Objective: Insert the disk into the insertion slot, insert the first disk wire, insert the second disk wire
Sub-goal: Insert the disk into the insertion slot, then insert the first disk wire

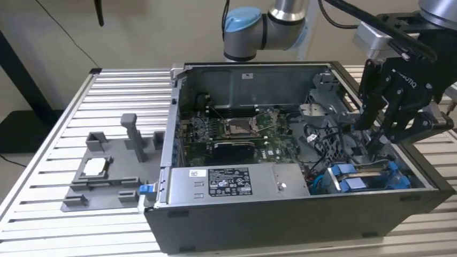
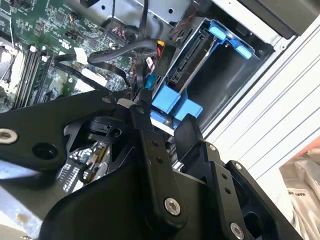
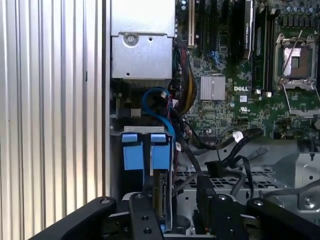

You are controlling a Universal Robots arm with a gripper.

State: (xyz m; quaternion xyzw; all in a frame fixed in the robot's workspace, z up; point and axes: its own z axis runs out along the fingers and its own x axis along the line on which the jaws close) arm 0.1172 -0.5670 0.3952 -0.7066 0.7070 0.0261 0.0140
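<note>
While the arm reaches down into the open black computer case [image 1: 286, 222], you see the gripper [image 2: 166, 120] poised just above the disk [image 1: 348, 182], its jaws parted by a narrow gap with nothing clamped between them. The disk sits inside the insertion slot [image 2: 227, 82], its blue carrier tabs next to the silver power-supply box [image 1: 228, 182]. Black wires [image 3: 220, 145] trail loose nearby, between the disk and the green motherboard [image 1: 236, 128].
</note>
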